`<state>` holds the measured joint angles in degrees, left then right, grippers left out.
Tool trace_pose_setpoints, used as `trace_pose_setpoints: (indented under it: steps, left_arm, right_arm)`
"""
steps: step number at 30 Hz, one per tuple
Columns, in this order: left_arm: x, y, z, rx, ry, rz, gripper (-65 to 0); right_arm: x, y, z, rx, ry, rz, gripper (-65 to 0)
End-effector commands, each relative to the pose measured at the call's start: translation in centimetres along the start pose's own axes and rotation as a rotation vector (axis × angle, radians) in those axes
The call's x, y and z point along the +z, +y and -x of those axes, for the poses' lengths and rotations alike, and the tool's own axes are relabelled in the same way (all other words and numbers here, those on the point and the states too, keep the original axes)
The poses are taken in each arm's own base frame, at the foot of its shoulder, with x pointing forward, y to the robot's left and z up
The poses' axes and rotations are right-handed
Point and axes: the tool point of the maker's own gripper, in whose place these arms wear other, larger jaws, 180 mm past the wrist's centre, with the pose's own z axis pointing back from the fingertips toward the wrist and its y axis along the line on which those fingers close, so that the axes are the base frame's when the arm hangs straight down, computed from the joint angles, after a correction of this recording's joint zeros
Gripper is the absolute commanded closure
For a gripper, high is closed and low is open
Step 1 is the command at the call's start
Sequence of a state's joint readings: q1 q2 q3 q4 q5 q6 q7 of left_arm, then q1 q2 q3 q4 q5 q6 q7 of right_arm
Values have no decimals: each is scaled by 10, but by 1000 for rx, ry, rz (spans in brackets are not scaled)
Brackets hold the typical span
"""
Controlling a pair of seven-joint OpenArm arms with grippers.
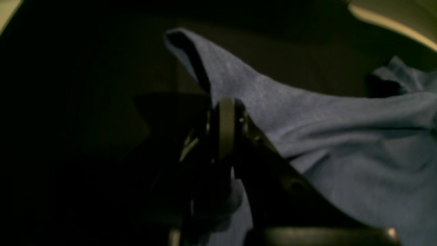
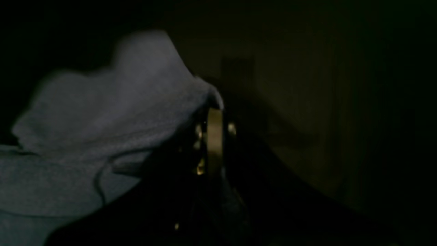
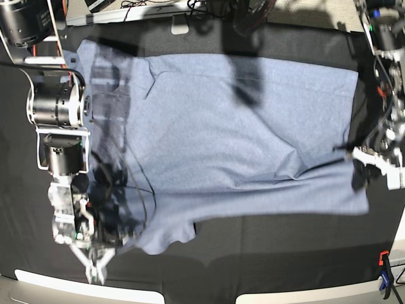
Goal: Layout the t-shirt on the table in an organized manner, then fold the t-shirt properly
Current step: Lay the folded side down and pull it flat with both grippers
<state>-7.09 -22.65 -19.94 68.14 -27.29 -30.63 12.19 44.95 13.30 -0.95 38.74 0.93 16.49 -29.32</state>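
Observation:
The blue-grey t-shirt (image 3: 240,139) lies spread, plain side up, over the black table (image 3: 266,253). One sleeve (image 3: 164,237) points toward the near edge. My left gripper (image 3: 352,153) is at the shirt's right edge; in the left wrist view the left gripper (image 1: 225,102) is shut, with t-shirt (image 1: 324,123) cloth pinched and lifted into a ridge. My right gripper (image 3: 96,263) is at the shirt's near left corner. In the dark right wrist view the right gripper (image 2: 213,114) is shut, with bunched t-shirt (image 2: 119,112) cloth reaching its tips.
An orange and blue clamp (image 3: 384,269) grips the near right corner. The table's white rim (image 3: 82,288) runs along the near edge. Cables and gear (image 3: 209,7) lie beyond the far edge. Arm shadows fall across the shirt.

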Motion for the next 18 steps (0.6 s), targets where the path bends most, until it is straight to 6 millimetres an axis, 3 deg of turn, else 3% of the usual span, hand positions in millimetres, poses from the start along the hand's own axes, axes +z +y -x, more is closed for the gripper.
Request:
trace_pose_setpoints:
  steps: [1,11,18]
  left_arm:
    - [-6,4,-37,-15,-97,-12,0]
    - [-42,12,-98,-22,-207,-48,0]
    - [-43,14,-86,-5,-177,-36,0]
  right_arm:
    - [12,-11,-47,10,-116,21,0]
    - [25,-10,-75,33,-206,27,0]
    - [47,5,-94,86,-262,-11,0]
